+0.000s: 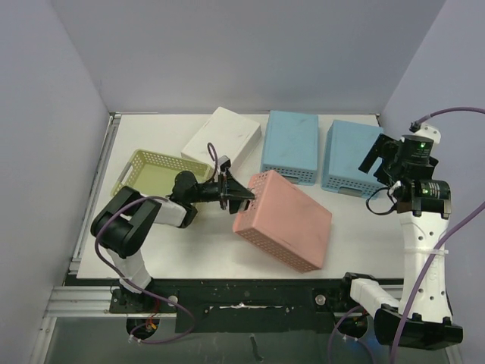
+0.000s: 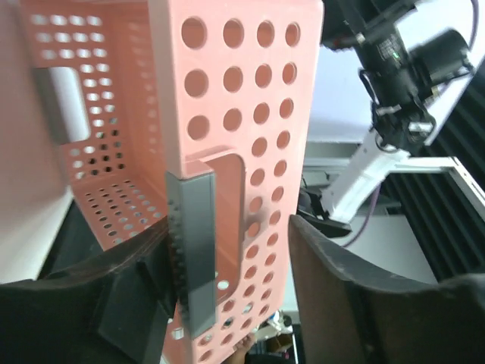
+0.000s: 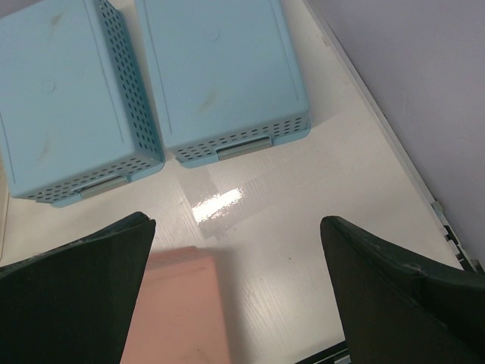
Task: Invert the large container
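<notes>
Here's the pink perforated container [image 1: 284, 221], sitting mid-table with its plain base turned up and its open side facing down, angled so one end points at the left arm. The left gripper [image 1: 241, 196] is right at that end, reaching in from the side. From the left wrist camera the end wall with its big round holes stands between the two fingers. One finger is beside the container's gray grip at the handle slot [image 2: 227, 205], and the other finger [image 2: 348, 303] sits on the far side of the wall. The jaws are spread, straddling that wall rather than pinching it. Whether the far finger touches the plastic is hard to call. That same view looks into the hollow of the container, with small holes all over the inside. Whether this end rests on the table [image 1: 189, 250] I can't tell. Over on the right, the right gripper [image 3: 235, 227] hangs above the table with its fingers wide apart and nothing between them. It is just in front of the two blue containers [image 3: 220, 68], which lie side by side with bases up. A white container [image 1: 223, 136] lies at the back, base up, and a yellow basket [image 1: 144, 157] sits open side up beside the left arm.
</notes>
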Robot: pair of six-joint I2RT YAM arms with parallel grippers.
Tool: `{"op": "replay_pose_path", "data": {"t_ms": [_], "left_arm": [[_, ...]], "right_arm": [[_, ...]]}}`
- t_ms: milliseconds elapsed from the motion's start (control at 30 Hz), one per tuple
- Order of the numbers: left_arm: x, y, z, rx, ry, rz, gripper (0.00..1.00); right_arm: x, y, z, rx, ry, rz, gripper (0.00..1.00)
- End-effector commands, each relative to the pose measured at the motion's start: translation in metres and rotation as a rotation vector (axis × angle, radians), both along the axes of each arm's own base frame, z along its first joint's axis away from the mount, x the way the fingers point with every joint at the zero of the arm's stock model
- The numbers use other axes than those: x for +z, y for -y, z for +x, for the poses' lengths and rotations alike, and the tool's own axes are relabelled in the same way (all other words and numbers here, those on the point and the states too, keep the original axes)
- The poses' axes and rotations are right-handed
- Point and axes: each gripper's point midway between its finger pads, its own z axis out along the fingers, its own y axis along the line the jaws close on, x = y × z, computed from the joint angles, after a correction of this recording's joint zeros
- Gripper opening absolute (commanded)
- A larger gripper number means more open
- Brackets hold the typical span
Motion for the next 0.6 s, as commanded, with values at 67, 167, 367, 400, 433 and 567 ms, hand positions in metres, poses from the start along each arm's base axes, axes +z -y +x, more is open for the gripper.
{"op": "replay_pose_path", "data": {"t_ms": [67,167,367,400,433,567], "left_arm": [[-0.037,-0.005,0.007,-0.011,0.155,0.228,0.59],[-0.087,-0.009,0.018,-0.027,0.218,0.615,0.66],[-0.095,-0.012,0.037,-0.067,0.461,0.931,0.69],[-0.093,-0.015,0.042,-0.057,0.487,0.968,0.69],[-0.094,-0.02,0.046,-0.056,0.514,1.02,0.7],[-0.091,-0.046,0.059,-0.043,0.613,1.233,0.71]], "right_arm": [[0.005,-0.004,0.005,0.018,0.048,0.02,0.98],[0.003,-0.008,0.007,0.041,0.046,0.034,0.98],[-0.006,-0.016,0.013,0.078,0.032,0.067,0.98],[-0.008,-0.018,0.014,0.085,0.031,0.073,0.98],[-0.009,-0.02,0.014,0.093,0.029,0.08,0.98],[-0.012,-0.028,0.019,0.136,0.023,0.108,0.98]]}}
